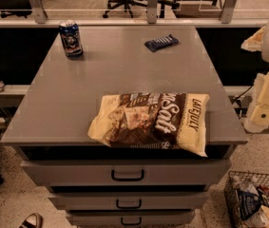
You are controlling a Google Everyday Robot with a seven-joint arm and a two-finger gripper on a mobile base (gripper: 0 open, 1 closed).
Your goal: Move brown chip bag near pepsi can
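The brown chip bag (150, 120) lies flat at the front edge of the grey cabinet top (124, 70), right of centre; its cream-yellow end slightly overhangs the front. The pepsi can (71, 39) stands upright at the far left corner, well apart from the bag. My gripper (267, 101) shows as cream-coloured parts at the right edge of the view, off the side of the cabinet, to the right of the bag and not touching it.
A small dark blue wrapped bar (161, 42) lies at the far right of the top. Drawers with handles (127, 175) are below the front edge. A wire basket (256, 201) with packets stands on the floor at lower right. A railing runs behind the cabinet.
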